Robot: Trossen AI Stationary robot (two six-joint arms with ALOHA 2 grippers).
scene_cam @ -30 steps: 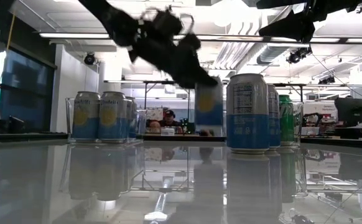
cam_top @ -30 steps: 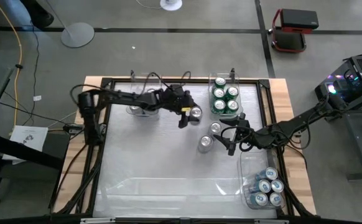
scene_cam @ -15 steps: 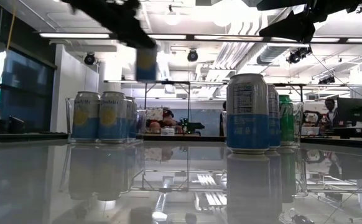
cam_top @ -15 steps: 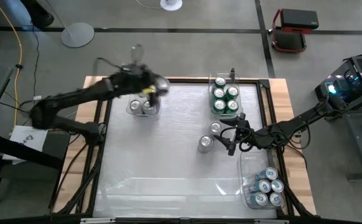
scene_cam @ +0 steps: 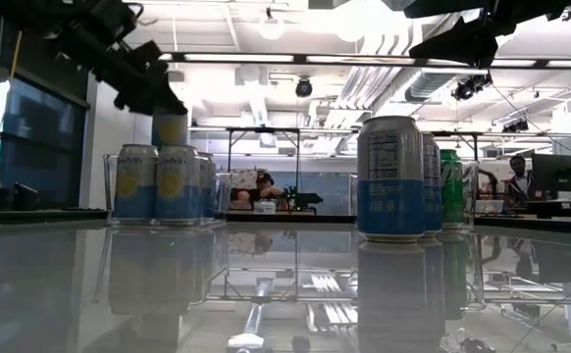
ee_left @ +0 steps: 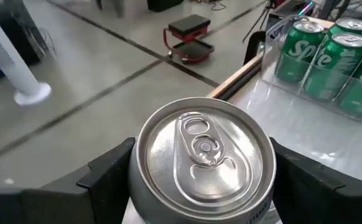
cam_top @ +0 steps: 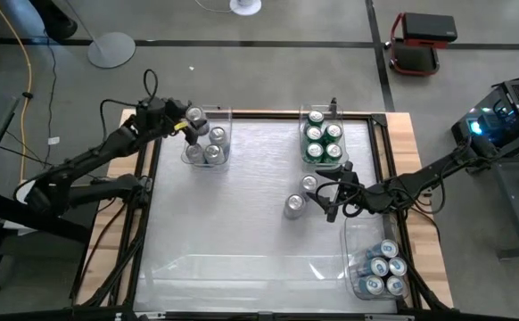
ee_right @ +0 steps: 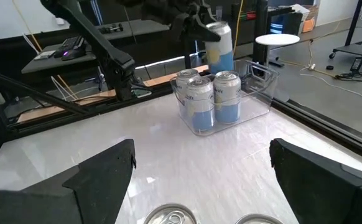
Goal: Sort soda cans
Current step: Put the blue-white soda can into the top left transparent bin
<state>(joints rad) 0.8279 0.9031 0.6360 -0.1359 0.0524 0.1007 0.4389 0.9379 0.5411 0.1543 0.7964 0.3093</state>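
My left gripper is shut on a blue-and-silver soda can, held just above the far-left clear bin, where three like cans stand. My right gripper is open and hovers at the table's right middle, beside two standing cans. In the right wrist view their tops show at the lower edge, between the open fingers. My left gripper pinches the can's side wall near its top, one finger on each opposite side. The fingers slant down from the table's left. The can is upright and lifted clear over the cans in the bin.
A clear bin of green cans stands at the far edge, right of middle. Another clear bin with blue cans sits at the near right corner. The table's near left is bare. People show in the room beyond.
My left gripper has carried the can from the table's middle up and toward the far left corner, then down over the left bin, keeping it upright. My right arm has kept still.
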